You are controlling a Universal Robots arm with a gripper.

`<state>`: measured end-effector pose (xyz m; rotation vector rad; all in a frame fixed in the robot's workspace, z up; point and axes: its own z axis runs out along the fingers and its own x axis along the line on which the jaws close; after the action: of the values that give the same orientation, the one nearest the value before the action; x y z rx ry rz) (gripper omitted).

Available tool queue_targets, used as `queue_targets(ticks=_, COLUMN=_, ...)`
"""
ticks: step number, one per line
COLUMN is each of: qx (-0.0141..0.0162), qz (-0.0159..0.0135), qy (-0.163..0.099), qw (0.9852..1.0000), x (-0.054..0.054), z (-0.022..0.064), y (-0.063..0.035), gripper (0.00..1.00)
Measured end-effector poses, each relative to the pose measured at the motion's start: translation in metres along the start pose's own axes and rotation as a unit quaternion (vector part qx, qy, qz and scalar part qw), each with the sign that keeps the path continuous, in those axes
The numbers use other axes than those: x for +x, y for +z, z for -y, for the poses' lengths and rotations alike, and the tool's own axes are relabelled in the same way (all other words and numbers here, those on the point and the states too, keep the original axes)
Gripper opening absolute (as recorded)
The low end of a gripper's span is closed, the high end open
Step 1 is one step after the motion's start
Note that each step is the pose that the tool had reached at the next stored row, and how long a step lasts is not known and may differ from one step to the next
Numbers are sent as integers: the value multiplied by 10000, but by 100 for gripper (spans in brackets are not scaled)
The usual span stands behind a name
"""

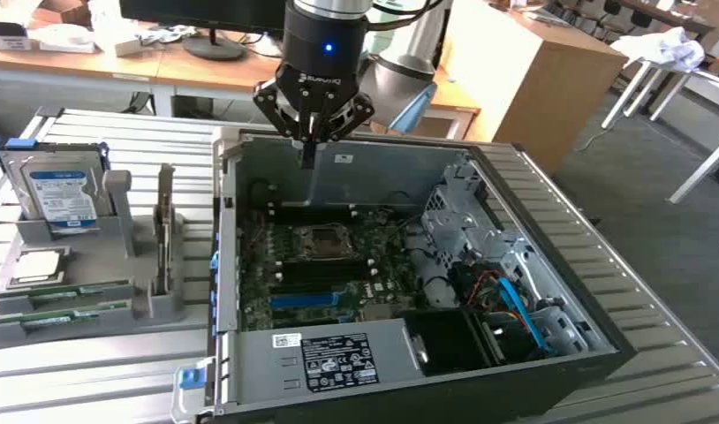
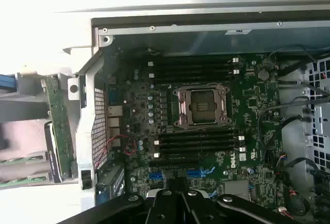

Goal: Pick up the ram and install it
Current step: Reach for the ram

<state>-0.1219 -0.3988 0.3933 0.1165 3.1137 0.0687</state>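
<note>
The ram (image 1: 165,228) is a thin green stick standing on edge in a slot of the grey holder (image 1: 115,265), at the exterior view's left of the open computer case (image 1: 454,389). From the wrist it appears as one of two thin green strips at the lower left. My gripper (image 1: 309,152) hangs over the far wall of the case, fingers pressed together and holding nothing. The shut fingertips (image 2: 178,190) point down over the motherboard (image 2: 154,105). Black memory slots (image 2: 193,67) lie on both sides of the empty processor socket (image 2: 202,105).
A silver hard drive (image 1: 63,194) with a blue-white label stands in the holder's far end, and a square processor chip (image 1: 39,267) lies in front of it. Two green ram sticks stand on edge at the holder's near end. Drive cages and cables (image 1: 501,291) fill the case's right side.
</note>
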Motion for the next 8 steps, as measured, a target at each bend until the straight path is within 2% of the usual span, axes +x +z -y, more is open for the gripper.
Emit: queue_targets(ticks=8, qx=0, qz=0, qy=-1, qw=10000, x=9, z=1, y=0, gripper=10)
